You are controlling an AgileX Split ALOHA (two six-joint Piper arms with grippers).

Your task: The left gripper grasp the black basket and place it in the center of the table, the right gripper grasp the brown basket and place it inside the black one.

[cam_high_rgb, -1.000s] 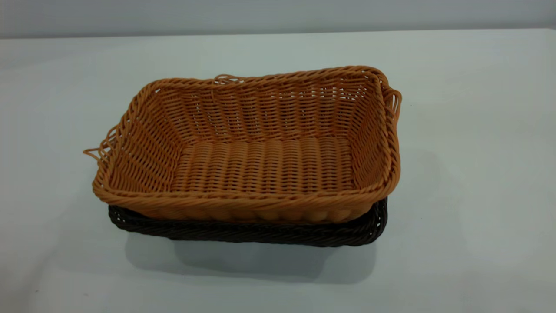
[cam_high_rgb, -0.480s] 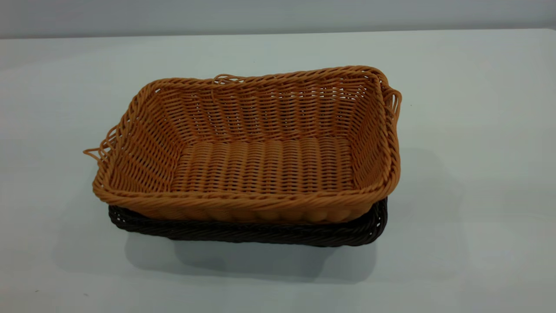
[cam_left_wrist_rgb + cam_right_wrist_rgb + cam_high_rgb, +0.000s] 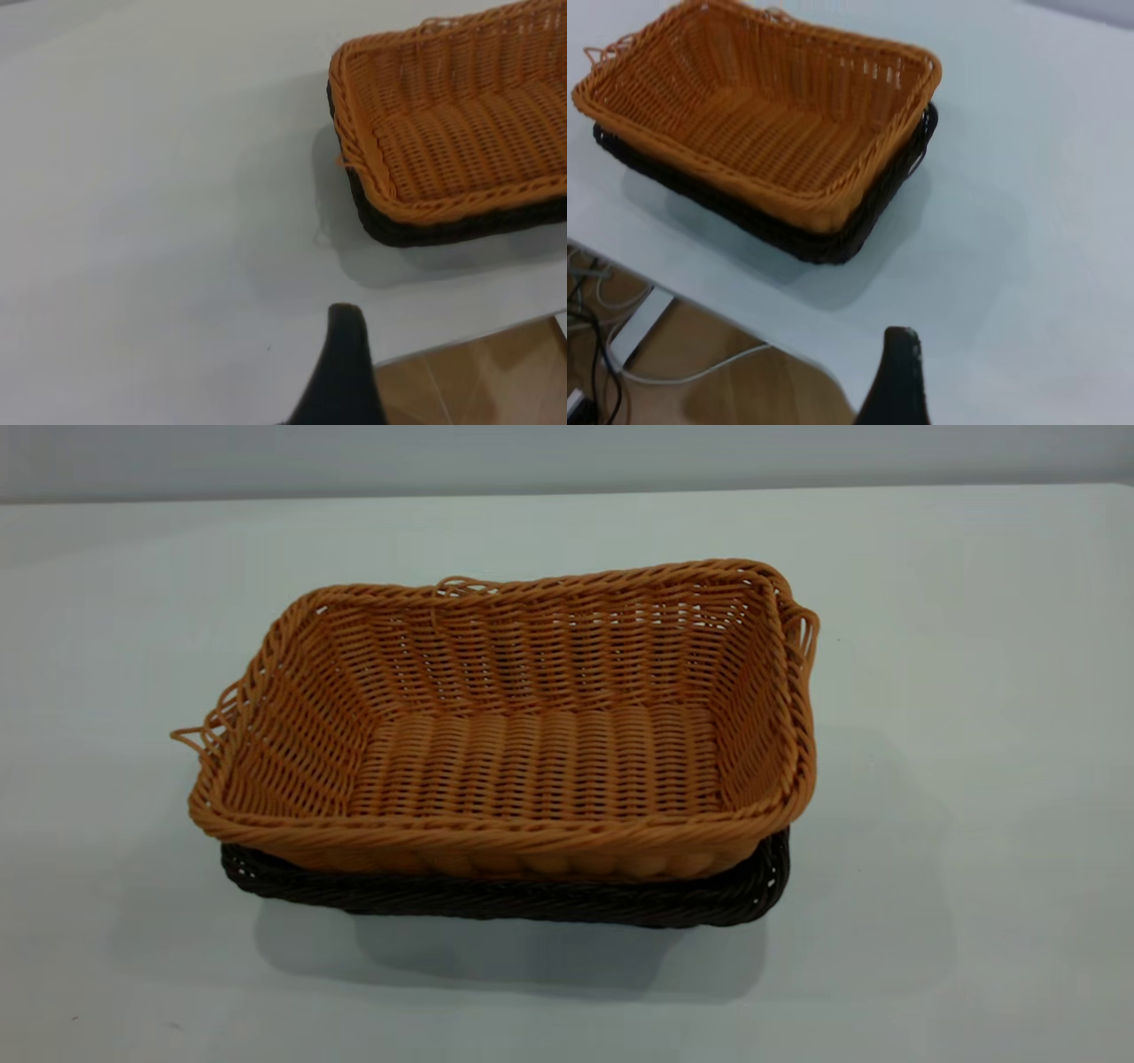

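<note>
No text, label, brand, number or sign can be read in any view; none is carried by the brown basket (image 3: 532,726), the black basket (image 3: 532,899) or the table (image 3: 957,646)

brown basket (image 3: 532,762) nested in black basket (image 3: 496,899), mid table (image 3: 957,646)

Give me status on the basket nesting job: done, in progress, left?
Done: the brown basket sits nested inside the black basket near the middle of the table. In hand: nothing; neither tool touches a basket, and only one dark finger of the left and one of the right shows, well clear. Left: nothing visible.
</note>
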